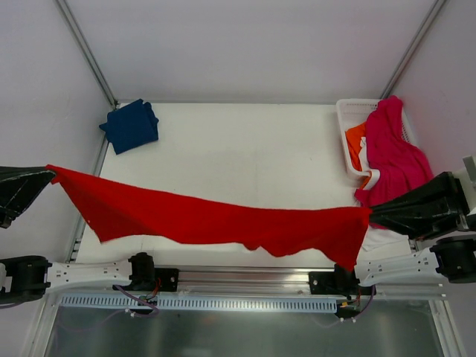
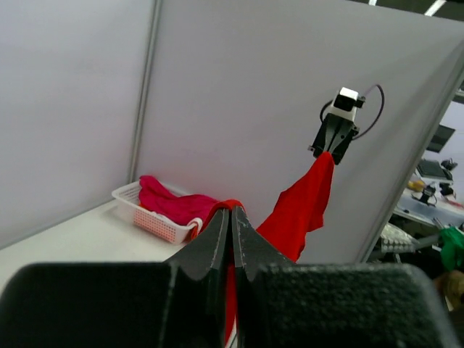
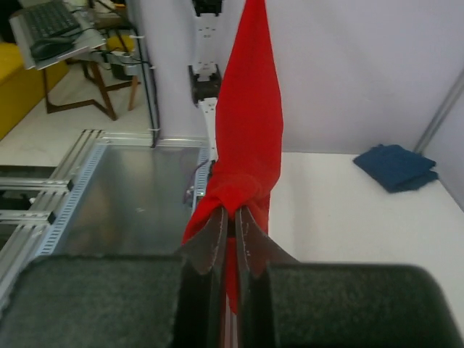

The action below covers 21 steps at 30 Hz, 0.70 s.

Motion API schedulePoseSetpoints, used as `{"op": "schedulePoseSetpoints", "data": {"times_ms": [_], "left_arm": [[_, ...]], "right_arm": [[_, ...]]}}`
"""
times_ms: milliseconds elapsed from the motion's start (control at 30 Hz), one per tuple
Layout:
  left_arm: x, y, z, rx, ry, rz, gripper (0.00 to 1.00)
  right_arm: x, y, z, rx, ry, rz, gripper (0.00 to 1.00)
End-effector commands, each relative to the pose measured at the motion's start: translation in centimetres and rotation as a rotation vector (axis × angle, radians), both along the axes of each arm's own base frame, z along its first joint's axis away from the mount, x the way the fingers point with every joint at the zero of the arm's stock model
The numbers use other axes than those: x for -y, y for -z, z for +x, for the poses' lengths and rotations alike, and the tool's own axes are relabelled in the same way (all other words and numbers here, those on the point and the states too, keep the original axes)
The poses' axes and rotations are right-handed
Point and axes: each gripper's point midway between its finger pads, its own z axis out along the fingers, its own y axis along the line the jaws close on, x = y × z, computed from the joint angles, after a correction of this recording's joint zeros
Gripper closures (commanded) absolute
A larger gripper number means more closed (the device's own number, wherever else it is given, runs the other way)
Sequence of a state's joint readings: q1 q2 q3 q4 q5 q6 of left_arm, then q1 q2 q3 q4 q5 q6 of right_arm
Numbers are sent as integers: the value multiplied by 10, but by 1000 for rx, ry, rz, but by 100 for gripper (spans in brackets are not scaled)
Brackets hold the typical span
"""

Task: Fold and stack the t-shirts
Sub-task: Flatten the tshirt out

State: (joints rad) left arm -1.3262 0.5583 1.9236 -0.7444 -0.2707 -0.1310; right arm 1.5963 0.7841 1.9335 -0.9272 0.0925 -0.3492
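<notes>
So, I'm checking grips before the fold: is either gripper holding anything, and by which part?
Both hold the bright red cloth t-shirt, stretched between them: left gripper pinches one end, right gripper the opposite end. Which hem cannot be told.

table [image 1: 245, 156] white | folded navy t-shirt [image 1: 131, 126] far-left corner | basket [image 1: 343, 134] far-right corner

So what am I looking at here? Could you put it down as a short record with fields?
left gripper: shut on one end of the red t-shirt
right gripper: shut on its other end
red t-shirt: stretched between both arms above the near side of the table
navy t-shirt: folded, far left corner
basket: white, far right, magenta-pink t-shirt draped over it, orange cloth inside
</notes>
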Motion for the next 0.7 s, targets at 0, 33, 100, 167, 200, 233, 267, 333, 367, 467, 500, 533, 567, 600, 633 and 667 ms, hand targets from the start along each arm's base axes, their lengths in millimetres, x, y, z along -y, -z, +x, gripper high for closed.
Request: {"op": "schedulePoseSetpoints", "data": {"times_ms": [0,33,100,167,200,233,267,333,367,467,500,533,567,600,633,667], "left_arm": [[29,5,-23,79,137,60,100],[35,12,-19,74,123,82,100],[35,19,0,50,22,101,100],[39,27,15,56,-57,139,100],[48,36,23,53,-85,175,100],[46,42,34,58,-154,194,100],[44,37,43,92,-218,189,100],[49,56,71,63,-368,241,100],[49,51,77,83,-401,229,100],[60,66,96,97,-521,275,100],[70,69,102,100,-557,265,100],[72,73,108,114,-606,294,100],[72,79,114,94,-657,306,100],[87,88,120,97,-679,344,100],[96,95,122,102,-689,381,100],[105,103,125,107,-693,419,100]], "right_arm": [[20,-29,-39,10,-216,134,99],[26,-34,-37,15,-206,168,99],[25,-30,-24,23,-133,172,99],[28,-27,7,14,36,188,100],[31,-26,21,33,116,195,99],[41,-32,36,30,204,243,100],[48,-27,62,16,358,237,100],[43,-14,87,84,515,188,99],[40,3,106,94,649,121,100],[35,16,132,174,865,41,99],[18,29,135,197,896,16,99],[13,37,138,229,925,-18,99],[7,46,142,228,963,-51,99],[4,55,146,228,998,-74,100],[-8,74,148,219,1008,-101,99],[-15,84,151,214,1011,-117,99]]}}
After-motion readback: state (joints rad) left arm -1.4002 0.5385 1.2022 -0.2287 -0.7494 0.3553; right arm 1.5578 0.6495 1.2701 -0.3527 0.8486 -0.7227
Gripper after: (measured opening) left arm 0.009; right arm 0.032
